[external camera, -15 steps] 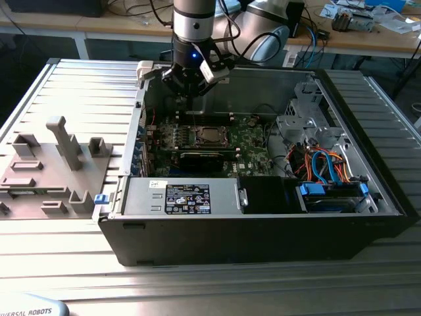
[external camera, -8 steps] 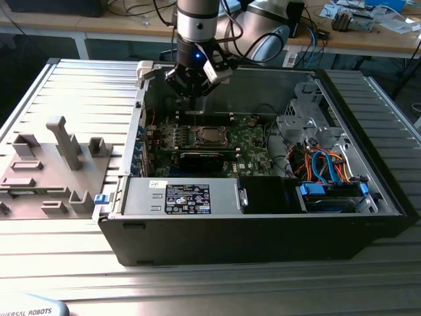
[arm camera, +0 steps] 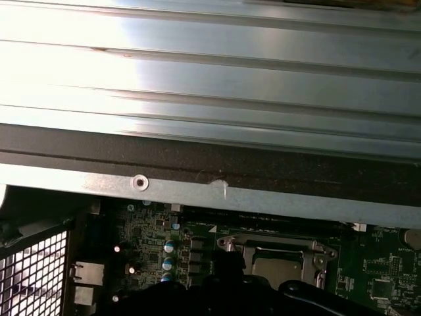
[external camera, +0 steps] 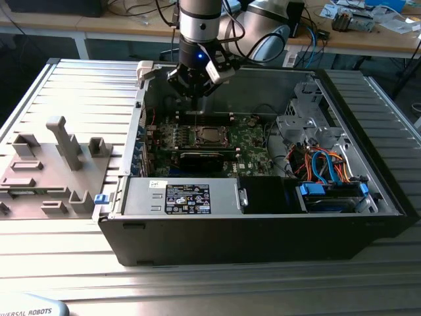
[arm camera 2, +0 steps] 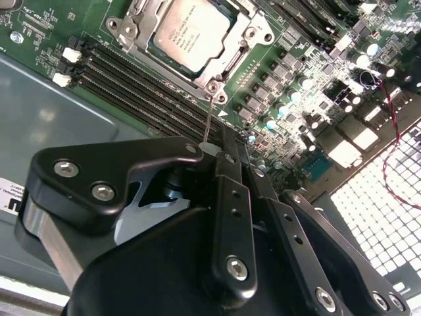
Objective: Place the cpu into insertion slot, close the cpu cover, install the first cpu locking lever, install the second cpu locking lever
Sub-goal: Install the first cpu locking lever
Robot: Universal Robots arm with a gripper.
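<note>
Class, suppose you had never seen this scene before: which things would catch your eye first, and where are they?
The open computer case on the ribbed metal table, green board exposed. On that board sits the cpu, silver-topped, in its socket with the cpu cover framing it. The black claw hangs just above the board beside the socket, a thin wire lever at its tips.

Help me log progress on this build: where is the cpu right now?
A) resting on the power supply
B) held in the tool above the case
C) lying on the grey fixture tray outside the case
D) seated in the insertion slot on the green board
D: in the second wrist view the cpu lies flat in the insertion slot with the silvery cpu cover framing it, apart from the tool.
</note>
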